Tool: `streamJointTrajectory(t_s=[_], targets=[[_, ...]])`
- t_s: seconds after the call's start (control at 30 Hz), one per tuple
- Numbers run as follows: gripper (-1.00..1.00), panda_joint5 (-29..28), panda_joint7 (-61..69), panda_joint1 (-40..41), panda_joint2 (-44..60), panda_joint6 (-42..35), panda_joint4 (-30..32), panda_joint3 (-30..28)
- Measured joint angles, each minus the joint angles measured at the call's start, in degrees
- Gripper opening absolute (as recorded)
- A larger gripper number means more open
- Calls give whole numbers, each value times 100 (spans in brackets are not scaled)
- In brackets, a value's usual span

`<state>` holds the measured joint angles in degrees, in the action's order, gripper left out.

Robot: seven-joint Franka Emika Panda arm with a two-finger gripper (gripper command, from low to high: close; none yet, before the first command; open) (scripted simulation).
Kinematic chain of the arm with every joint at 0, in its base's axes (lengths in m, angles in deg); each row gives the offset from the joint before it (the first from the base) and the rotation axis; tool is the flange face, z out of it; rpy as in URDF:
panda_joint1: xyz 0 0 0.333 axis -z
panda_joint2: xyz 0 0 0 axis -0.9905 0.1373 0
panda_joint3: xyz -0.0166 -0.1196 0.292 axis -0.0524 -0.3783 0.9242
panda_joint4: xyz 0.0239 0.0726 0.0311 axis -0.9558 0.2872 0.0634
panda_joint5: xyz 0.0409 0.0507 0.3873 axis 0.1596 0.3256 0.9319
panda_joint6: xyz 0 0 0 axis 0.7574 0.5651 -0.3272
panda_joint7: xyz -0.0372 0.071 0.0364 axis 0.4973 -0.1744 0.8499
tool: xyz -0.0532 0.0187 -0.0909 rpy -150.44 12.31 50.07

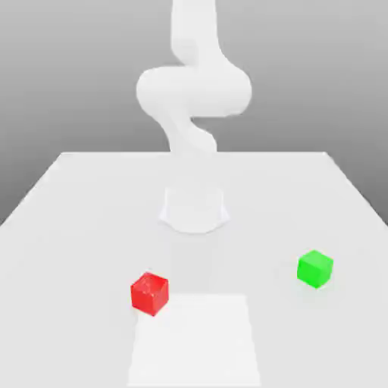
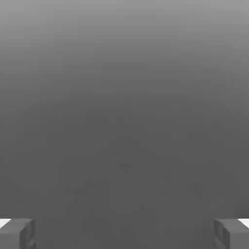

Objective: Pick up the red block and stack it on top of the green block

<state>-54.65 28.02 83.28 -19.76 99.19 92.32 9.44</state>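
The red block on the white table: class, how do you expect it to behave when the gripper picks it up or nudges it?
The red block is a cube resting flat on the table, so it should slide, not roll. Its straight edges suggest it is stiff and will likely keep its shape. Its glossy faces may prove slippery between the gripper's fingertips.

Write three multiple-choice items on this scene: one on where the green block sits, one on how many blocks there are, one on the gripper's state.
1. Relative to the red block, the green block lies toward the exterior view's:
A. left
B. right
C. top of it, stacked

2. Blocks on the table:
A. one
B. two
C. three

3. The gripper is:
A. open, holding nothing
B. shut on the red block
C. shut on the green block

Answers: 1 B, the green block sits apart at the right. 2 B, one red, one green. 3 A, the hand view shows the fingertips wide apart with nothing between them.
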Motion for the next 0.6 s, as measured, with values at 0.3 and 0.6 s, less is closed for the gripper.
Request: streamJointTrajectory(t_s=[0.3, 0.6], targets=[[0, -73, -694, 539, 1587, 1225, 1554, -51], [0, -24, -1341, 1002, 3774, 2861, 3068, -229]])
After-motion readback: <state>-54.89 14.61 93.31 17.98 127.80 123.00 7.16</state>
